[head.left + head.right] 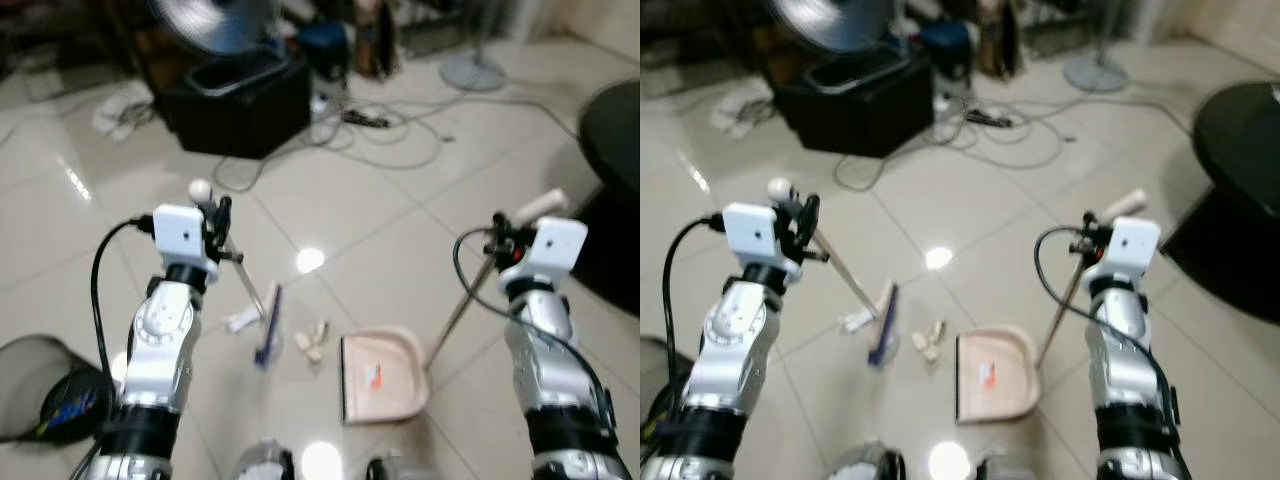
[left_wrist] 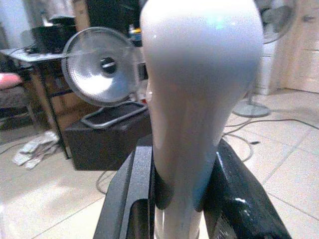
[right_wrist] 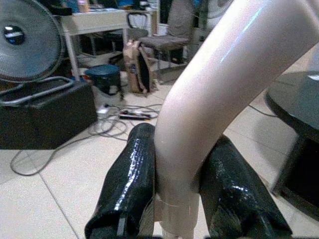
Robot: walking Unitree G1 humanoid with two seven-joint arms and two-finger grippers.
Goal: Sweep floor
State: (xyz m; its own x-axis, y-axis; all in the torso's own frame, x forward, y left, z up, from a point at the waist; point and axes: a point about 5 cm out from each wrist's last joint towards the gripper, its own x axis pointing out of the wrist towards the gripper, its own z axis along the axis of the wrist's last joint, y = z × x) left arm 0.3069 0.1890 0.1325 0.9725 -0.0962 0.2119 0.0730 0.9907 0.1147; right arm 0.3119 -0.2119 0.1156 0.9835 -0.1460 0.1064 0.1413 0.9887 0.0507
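My left end effector (image 1: 218, 214) is clamped around the top of the broom handle (image 1: 243, 277), its 2 black fingers (image 2: 130, 194) pressed against the white grip on either side. The broom head (image 1: 268, 326) rests on the tiled floor (image 1: 380, 230), just left of a few small pale scraps of debris (image 1: 312, 343). My right end effector (image 1: 500, 238) is closed around the dustpan handle (image 1: 462, 300); the beige dustpan (image 1: 382, 376) sits flat on the floor with its open mouth toward the scraps, close beside them.

I judge this to be the gathering step: broom on one side of the litter, pan on the other. Next I should draw the broom head rightward along the floor, keeping the bristles down, while holding the pan steady with its lip against the tiles so the scraps slide in rather than under.
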